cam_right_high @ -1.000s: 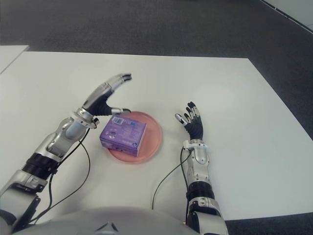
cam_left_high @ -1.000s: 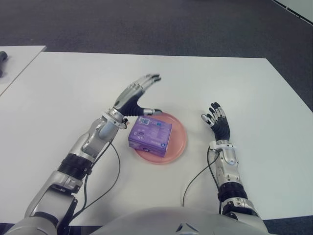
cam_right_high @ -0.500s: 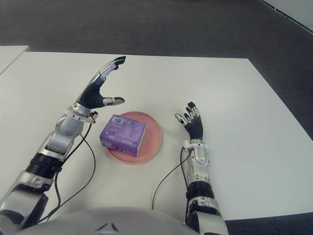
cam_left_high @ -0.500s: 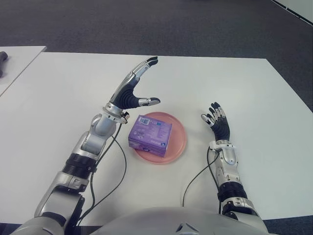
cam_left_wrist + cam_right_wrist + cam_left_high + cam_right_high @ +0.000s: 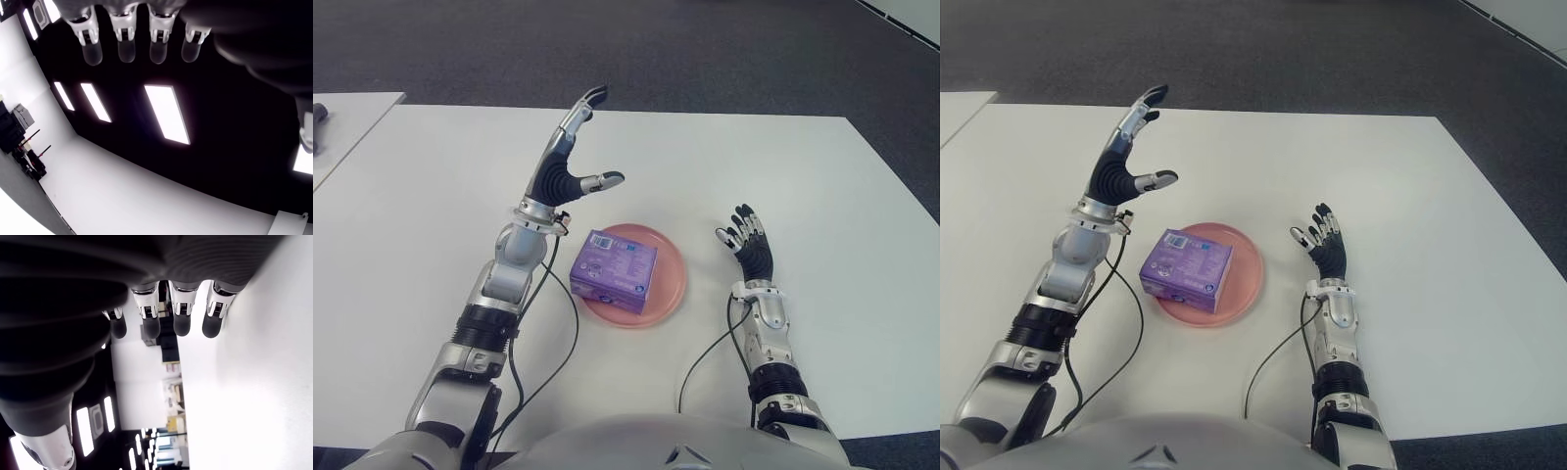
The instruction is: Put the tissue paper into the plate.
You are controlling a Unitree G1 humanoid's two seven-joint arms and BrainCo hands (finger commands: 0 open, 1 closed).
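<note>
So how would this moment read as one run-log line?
tissue pack: in pink plate | left hand: open, raised, empty | right hand: open, right of plate

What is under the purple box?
The pink plate is under the purple tissue box. Its rim shows around the box; the covered part of the plate is hidden. Both hands, left and right, are open, away from it.

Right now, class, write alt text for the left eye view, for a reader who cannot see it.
A purple tissue paper box sits in a round pink plate on a white table. The robot's left hand is raised open above the table behind the plate, holding nothing. Its right hand shows open to the right of the plate.
</note>
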